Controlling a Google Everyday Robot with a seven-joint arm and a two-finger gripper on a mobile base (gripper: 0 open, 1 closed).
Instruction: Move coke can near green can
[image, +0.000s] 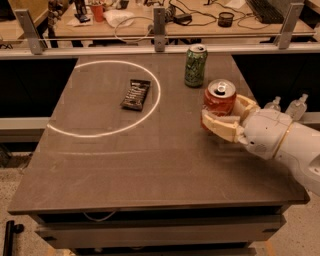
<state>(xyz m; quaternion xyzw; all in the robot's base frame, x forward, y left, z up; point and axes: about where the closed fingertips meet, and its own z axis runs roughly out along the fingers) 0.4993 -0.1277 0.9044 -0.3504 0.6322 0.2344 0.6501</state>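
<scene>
- The dark table (150, 170) filled most of the view, its front edge nearest the camera and bare across the front half.
- A white arm (285, 140) reached in from the right side, low over the table's right edge.
- At its end the gripper (223, 112) was clamped on the coke can (220, 98), with one tan finger (220, 125) across the can's near side and the other behind it on the right.
- The coke can stood upright in that grip, its silver top facing up, over the right part of the table; whether its base touched the surface could not be told.
- A white circle (100, 135) was drawn on the left half of the table.
- A dark snack packet (136, 94) lay flat inside the circle, near its right edge, well apart from both cans.
- The green can (195, 66) stood upright near the far edge, just beyond and slightly left of the coke can, with a narrow gap between them.
- Two clear bottles (299, 106) stood off the table on the right.
- A metal rail (100, 49) ran behind the table.
- Farthest back, a desk (200, 25) carried cables and a red cup (98, 11).
</scene>
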